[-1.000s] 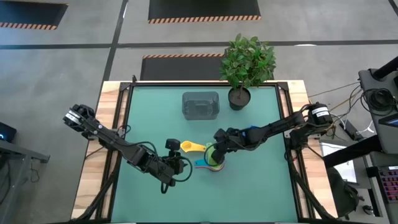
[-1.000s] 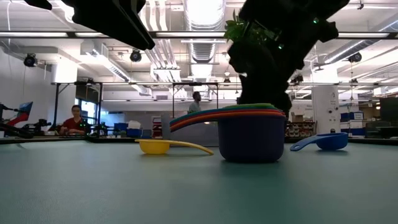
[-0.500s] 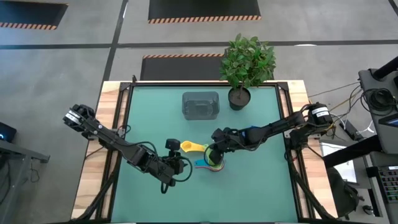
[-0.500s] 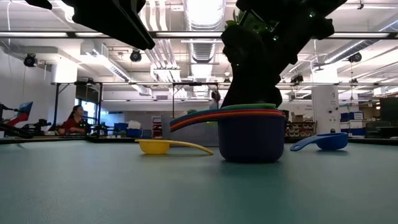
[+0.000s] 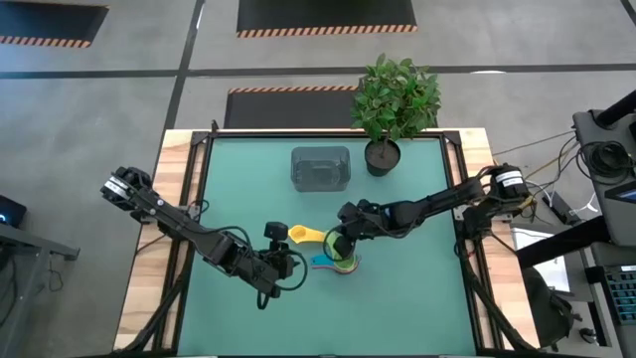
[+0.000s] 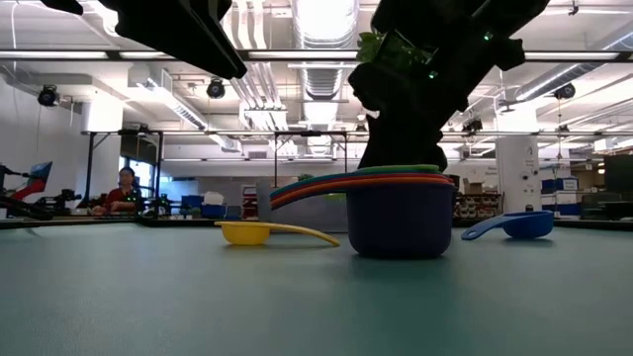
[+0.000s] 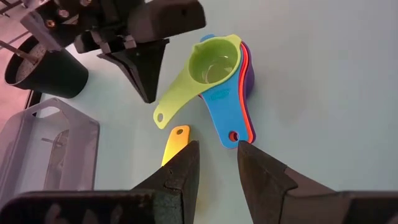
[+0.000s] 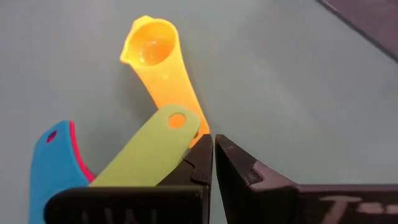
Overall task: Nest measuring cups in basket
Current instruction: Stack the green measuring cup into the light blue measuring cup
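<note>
Several measuring cups stand nested in a stack [image 5: 344,261] on the green table: the green cup [image 7: 214,62] on top, with blue, red and purple below it. A yellow cup [image 5: 303,235] lies alone just beyond the stack. A blue cup [image 6: 514,225] lies farther off. The grey basket [image 5: 320,167] stands toward the far edge. My right gripper [image 8: 212,152] is shut, its tips slanting down beside the free end of the green cup's handle [image 8: 176,121]. My left gripper [image 7: 217,158] hovers open on the stack's left, with nothing between its fingers. My right gripper's shut fingertips [image 7: 147,93] stand right at the free end of the green cup's handle [image 7: 163,113], coming down at a slant from the table's right. Whether they touch the handle I cannot tell.
A dark round pot with a leafy plant [image 5: 383,154] stands at the far edge, right of the basket. The yellow cup's handle [image 8: 180,93] runs under my right fingers. Bare green table lies near the front edge [image 5: 328,318].
My right gripper has swung a little toward the table's left above the stack and tipped slightly. The cups have kept their places.
</note>
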